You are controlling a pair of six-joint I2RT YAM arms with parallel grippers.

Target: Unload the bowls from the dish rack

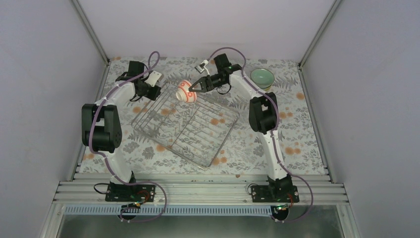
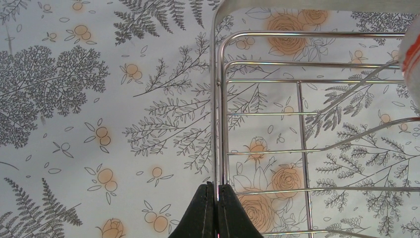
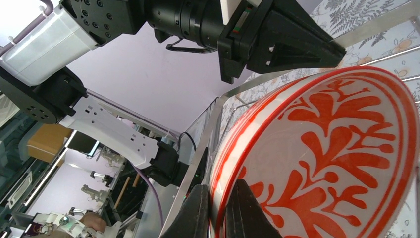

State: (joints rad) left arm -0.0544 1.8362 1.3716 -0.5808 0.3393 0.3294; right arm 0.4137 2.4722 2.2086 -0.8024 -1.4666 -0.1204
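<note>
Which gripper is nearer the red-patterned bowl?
Right. The right gripper is shut on the red-patterned bowl at its rim; the left gripper pinches the dish rack edge wire, beside the bowl, not touching it.

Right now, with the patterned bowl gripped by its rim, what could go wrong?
The right gripper pinches the patterned bowl only at its thin rim, so it may slip when lifted. It could snag the rack wires, though the left gripper pins the rack's rim. The mint bowl beside the right arm could get bumped.
</note>
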